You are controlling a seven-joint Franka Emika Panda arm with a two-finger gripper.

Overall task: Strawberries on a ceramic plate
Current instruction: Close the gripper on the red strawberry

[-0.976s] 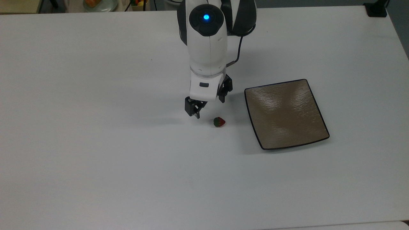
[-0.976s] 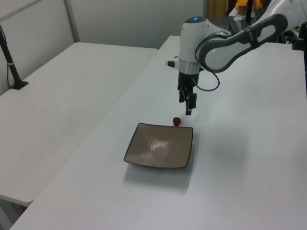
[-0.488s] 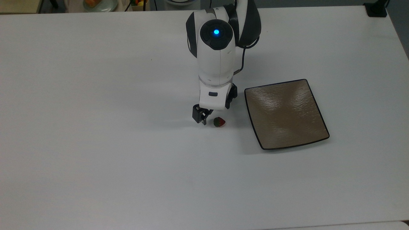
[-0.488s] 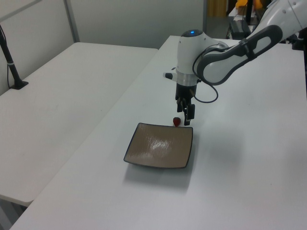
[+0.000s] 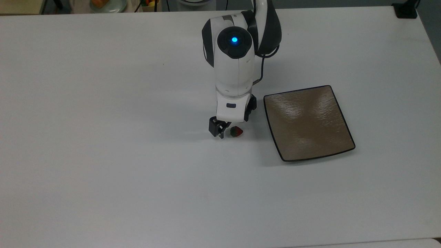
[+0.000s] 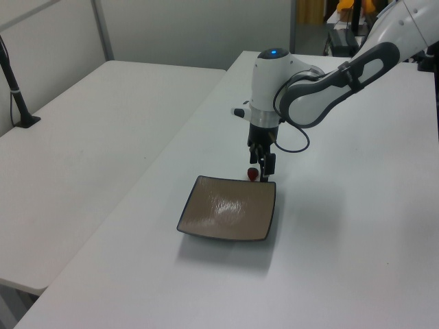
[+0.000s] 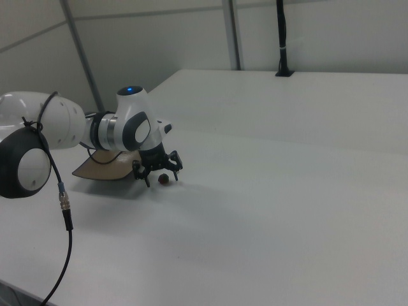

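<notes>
Since a second ago the gripper (image 5: 230,127) has come down and shifted toward the strawberry (image 5: 236,131), which has not moved on the white table (image 5: 103,155). The jaws are spread wide, one finger on each side of the berry, and nothing is held between them. In the top view the berry lies just inside the finger (image 5: 216,127) on the top view's left, apart from it by a thin gap; the other finger is mostly hidden under the wrist.

In the right view the gripper (image 7: 157,170) hangs low over the table with the strawberry (image 7: 164,179) between its spread fingertips.

Beyond the jaws, on the top view's right, the ceramic plate (image 5: 307,123) rests flat on the table, near but not touching berry or fingers. In the left view the strawberry (image 6: 253,173) sits just past the ceramic plate's (image 6: 229,217) far edge, under the gripper (image 6: 263,168).
</notes>
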